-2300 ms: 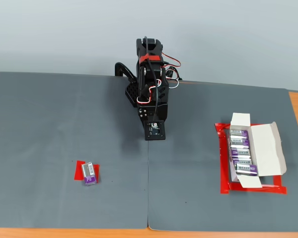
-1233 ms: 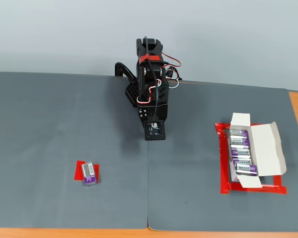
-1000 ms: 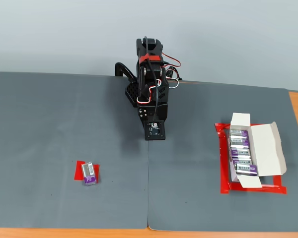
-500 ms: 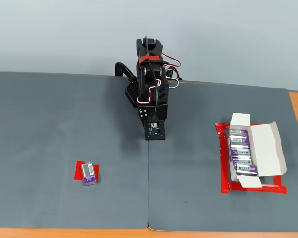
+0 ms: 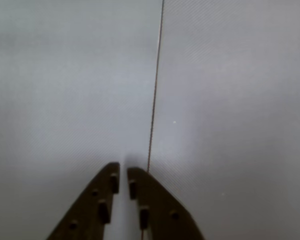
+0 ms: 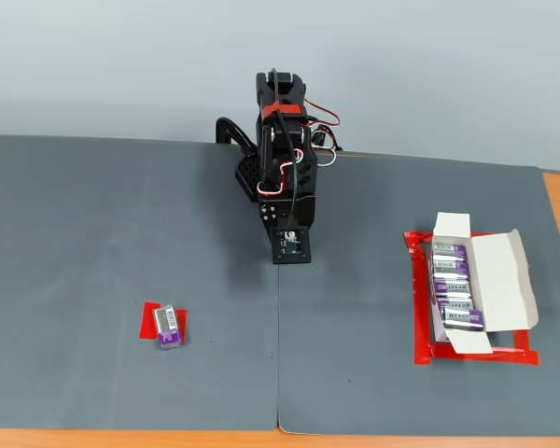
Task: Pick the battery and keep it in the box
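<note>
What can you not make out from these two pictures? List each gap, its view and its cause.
- Battery, box: outside the wrist view, which shows only grey mat and the gripper.
- Label text on the box's batteries: too small in the fixed view.
- Gripper in the fixed view: hidden under the folded arm.
- Box floor: covered by batteries.

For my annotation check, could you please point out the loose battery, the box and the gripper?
battery (image 6: 169, 326): fixed view, labelled top face.
box (image 6: 500, 280): fixed view, open right flap.
gripper (image 5: 123, 175): wrist view, narrow gap between fingertips.
</note>
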